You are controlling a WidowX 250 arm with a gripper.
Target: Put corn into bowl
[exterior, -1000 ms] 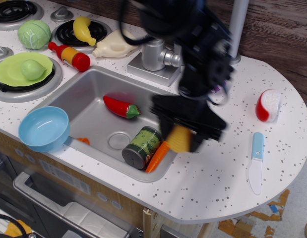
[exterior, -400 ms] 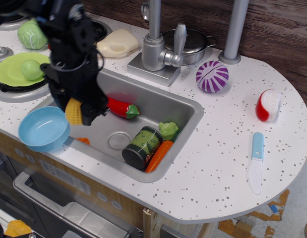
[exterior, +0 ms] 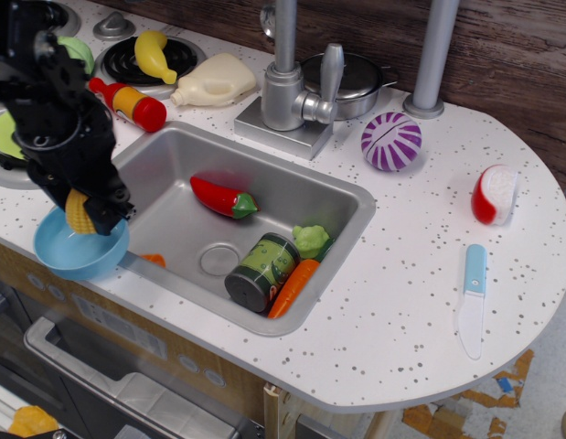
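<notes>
observation.image: gripper [exterior: 84,212] clamped on corn [exterior: 79,211], poised over bowl [exterior: 81,251] at counter edge beside sink [exterior: 292,187]. Best lowered centred inside rim, then released gently, avoiding tipping bowl off edge

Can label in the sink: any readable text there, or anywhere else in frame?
None readable.
Can: green label with a pale patch, too blurred to read.
Red and yellow bottle: no lettering visible.
Cream jug, knife, bowl: plain.
</notes>
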